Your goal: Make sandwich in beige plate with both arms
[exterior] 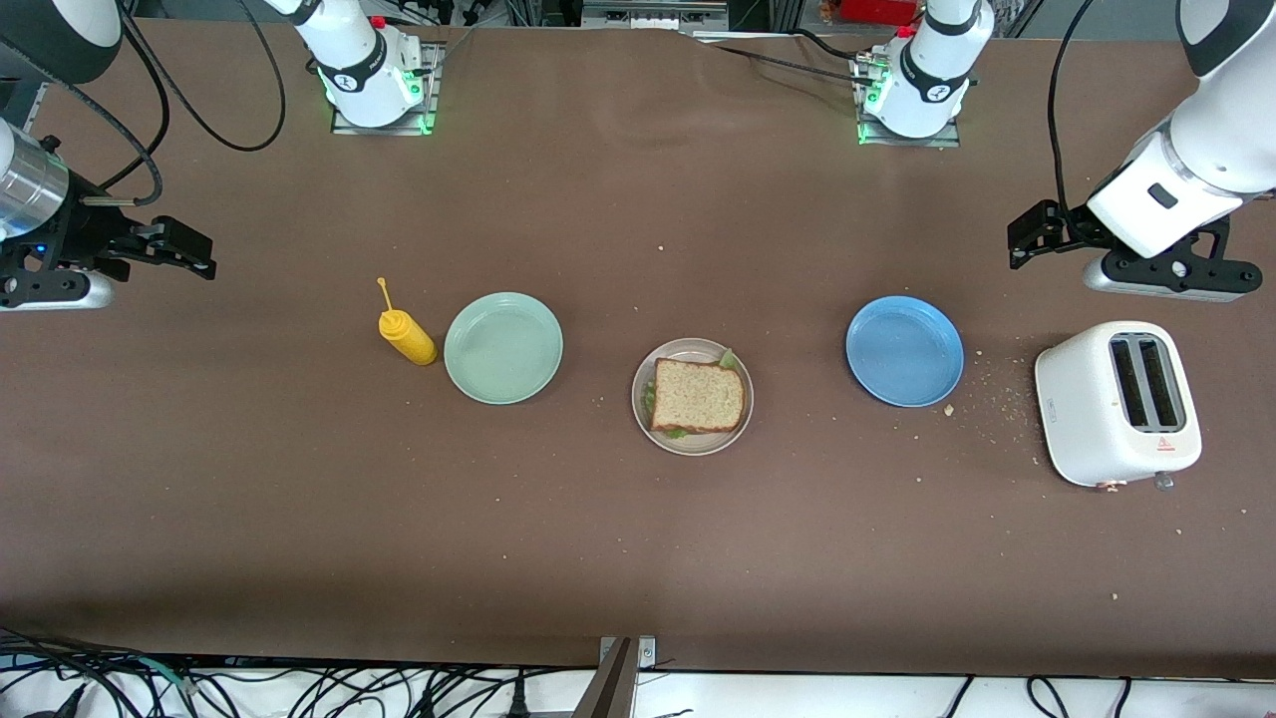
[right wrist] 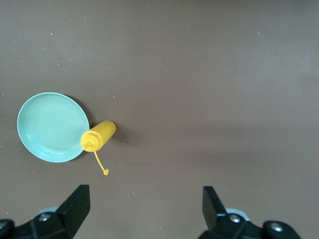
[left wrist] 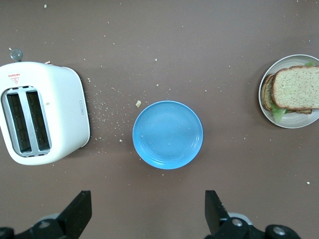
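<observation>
The sandwich (exterior: pixel 698 396) lies stacked on the beige plate (exterior: pixel 688 349) in the middle of the table: a brown bread slice on top, with green lettuce (exterior: pixel 731 357) showing at its edges. It also shows in the left wrist view (left wrist: pixel 299 87), on the beige plate (left wrist: pixel 294 122), with a second slice underneath. My left gripper (exterior: pixel 1022 239) (left wrist: pixel 148 214) is open and empty, up over bare table by the blue plate and the toaster. My right gripper (exterior: pixel 194 249) (right wrist: pixel 147 209) is open and empty, up over bare table at the right arm's end.
An empty blue plate (exterior: pixel 904 350) (left wrist: pixel 168 134) lies toward the left arm's end, beside a white toaster (exterior: pixel 1116 402) (left wrist: pixel 42 112), with crumbs between them. An empty mint-green plate (exterior: pixel 503 348) (right wrist: pixel 50 127) and a yellow squeeze bottle (exterior: pixel 407 336) (right wrist: pixel 98 135) are toward the right arm's end.
</observation>
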